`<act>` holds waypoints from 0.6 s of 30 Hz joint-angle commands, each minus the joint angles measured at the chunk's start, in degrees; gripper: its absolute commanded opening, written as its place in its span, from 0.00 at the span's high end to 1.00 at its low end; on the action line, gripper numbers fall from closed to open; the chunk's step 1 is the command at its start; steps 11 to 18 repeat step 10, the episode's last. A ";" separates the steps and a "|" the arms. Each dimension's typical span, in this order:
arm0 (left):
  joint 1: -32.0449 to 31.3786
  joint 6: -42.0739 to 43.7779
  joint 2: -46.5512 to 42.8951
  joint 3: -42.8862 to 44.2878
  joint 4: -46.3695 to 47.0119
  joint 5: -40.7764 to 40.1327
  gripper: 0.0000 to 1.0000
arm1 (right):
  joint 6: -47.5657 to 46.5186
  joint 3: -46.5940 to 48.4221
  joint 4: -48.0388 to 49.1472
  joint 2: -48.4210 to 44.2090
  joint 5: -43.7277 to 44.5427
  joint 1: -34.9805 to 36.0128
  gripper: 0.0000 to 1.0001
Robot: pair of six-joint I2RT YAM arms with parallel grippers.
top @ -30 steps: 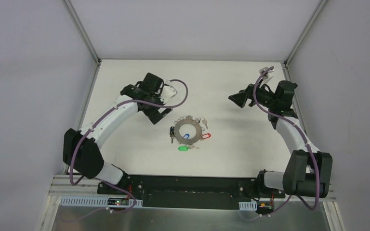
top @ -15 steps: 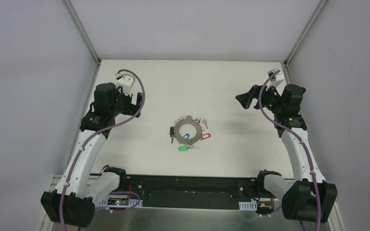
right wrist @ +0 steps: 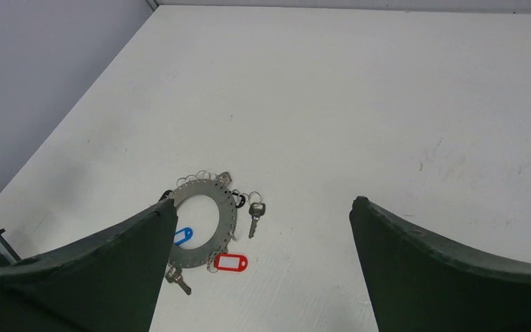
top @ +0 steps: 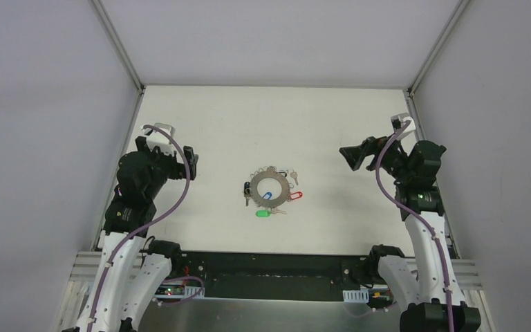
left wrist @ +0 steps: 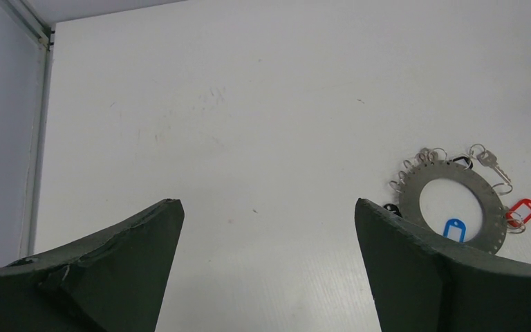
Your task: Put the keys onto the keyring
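Note:
The keyring (top: 256,187) is a flat grey metal ring with holes round its rim, lying at the table's middle. Small silver keys (top: 292,173) hang off its edge, with a red tag (top: 295,196) outside it on the right and a blue tag (top: 268,196) inside the hole. A green tag (top: 263,214) lies just nearer than the ring. My left gripper (top: 190,164) hovers open far to the ring's left, nothing between its fingers. My right gripper (top: 351,158) hovers open to the right. The left wrist view has the keyring (left wrist: 411,200) at right. The right wrist view has the keyring (right wrist: 228,207) and a key (right wrist: 255,216).
Grey walls and metal frame posts (top: 117,45) close in the white table (top: 332,221) on three sides. The arms' black base rail (top: 269,266) runs along the near edge.
Both arms have drawn back from the middle. The left gripper swung from beside the ring out to the left edge, and the right one moved right and nearer. Both stayed open.

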 commanded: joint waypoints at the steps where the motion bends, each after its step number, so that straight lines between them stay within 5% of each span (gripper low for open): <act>1: 0.71 -3.28 -2.03 -1.50 2.28 2.58 0.01 | 1.06 -0.61 0.80 -1.97 0.20 -0.36 0.00; 18: 1.26 -2.04 -1.44 -2.70 1.87 2.09 0.01 | 0.93 -0.98 -1.40 -2.60 -1.03 -1.47 0.00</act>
